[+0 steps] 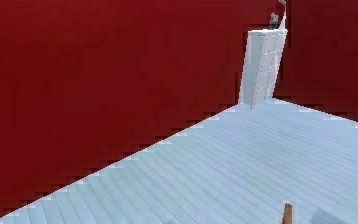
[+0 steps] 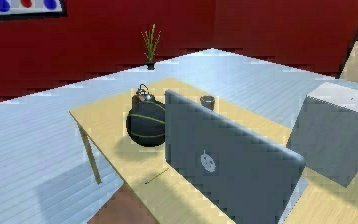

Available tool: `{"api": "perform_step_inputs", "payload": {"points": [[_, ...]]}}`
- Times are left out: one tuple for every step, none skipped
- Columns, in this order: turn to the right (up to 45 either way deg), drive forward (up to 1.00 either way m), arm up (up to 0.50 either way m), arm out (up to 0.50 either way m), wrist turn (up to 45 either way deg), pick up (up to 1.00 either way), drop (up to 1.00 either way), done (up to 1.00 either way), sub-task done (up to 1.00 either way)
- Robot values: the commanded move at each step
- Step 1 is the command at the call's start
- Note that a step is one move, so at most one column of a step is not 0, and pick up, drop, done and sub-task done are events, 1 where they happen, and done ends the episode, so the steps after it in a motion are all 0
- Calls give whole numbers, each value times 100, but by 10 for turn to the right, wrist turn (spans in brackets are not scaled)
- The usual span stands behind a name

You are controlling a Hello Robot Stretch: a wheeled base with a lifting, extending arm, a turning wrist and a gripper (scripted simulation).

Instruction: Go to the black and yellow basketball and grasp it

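A black ball with thin yellow lines, the basketball (image 2: 145, 125), rests on a light wooden table (image 2: 97, 115) in the arm side view, left of the middle. A small dark kettle-like object (image 2: 143, 96) stands just behind it. Right beside the ball, toward the view's right, an open grey laptop (image 2: 222, 160) shows its back and hides part of the tabletop.
On the same table stand a dark mug (image 2: 207, 101) and a grey box (image 2: 332, 130). A potted plant (image 2: 151, 47) stands by the far red wall and a picture (image 2: 25, 6) hangs at the top left. The forward view shows a red wall, pale floor and a white cabinet (image 1: 263, 65).
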Motion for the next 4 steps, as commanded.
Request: {"api": "perform_step_inputs", "payload": {"points": [[0,0,38,0,0,0,0,0,0],[0,0,0,48,0,0,0,0,0],[0,0,0,0,450,0,0,0,0],[0,0,0,0,450,0,0,0,0]]}}
